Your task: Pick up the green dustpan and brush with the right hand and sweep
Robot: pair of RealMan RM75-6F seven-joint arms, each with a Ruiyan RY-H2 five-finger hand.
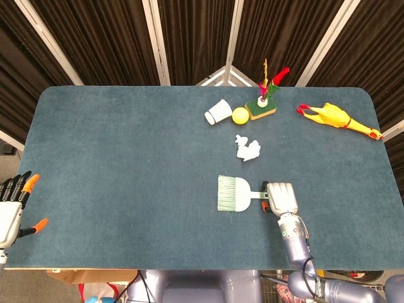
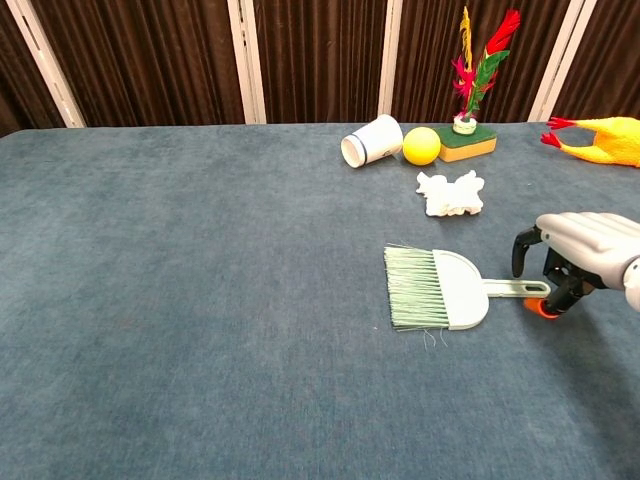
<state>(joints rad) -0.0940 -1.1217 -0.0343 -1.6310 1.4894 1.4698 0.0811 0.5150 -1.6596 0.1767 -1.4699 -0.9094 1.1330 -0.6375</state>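
The pale green dustpan and brush (image 1: 233, 193) (image 2: 437, 289) lies flat on the blue table, bristles to the left and its thin handle (image 2: 515, 289) pointing right. My right hand (image 1: 281, 197) (image 2: 570, 250) hovers over the far end of that handle. Its fingers arch down on either side of the tip, and the orange-tipped thumb (image 2: 545, 308) sits just below the handle end. No closed grip shows. My left hand (image 1: 12, 205) stays spread at the table's left edge, holding nothing, and is seen only in the head view.
Crumpled white paper (image 1: 247, 149) (image 2: 451, 193) lies just beyond the brush. Further back are a tipped white cup (image 1: 218, 112), a yellow ball (image 1: 240, 115) and a green block with feathers (image 1: 261, 108). A rubber chicken (image 1: 338, 118) lies at the back right.
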